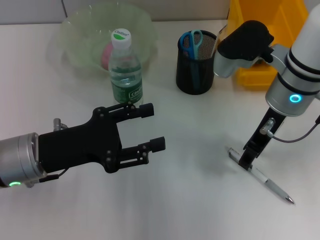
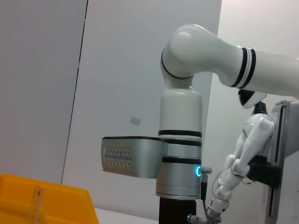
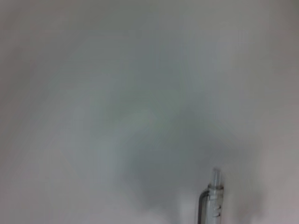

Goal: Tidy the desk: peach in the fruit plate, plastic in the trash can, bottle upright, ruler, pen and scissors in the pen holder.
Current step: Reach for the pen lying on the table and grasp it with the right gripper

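My right claw (image 1: 248,159) is down on the tabletop (image 1: 190,200), at the clip end of the pen (image 1: 262,176). I cannot tell whether it is clenched on the pen yet. The pen lies flat, well apart from the pen holder (image 1: 196,70), where the scissors (image 1: 192,42) already stand. My left claw (image 1: 150,127) hovers released near the upright bottle (image 1: 125,67). I think the thin pen may roll or slip out if I grip only its end.
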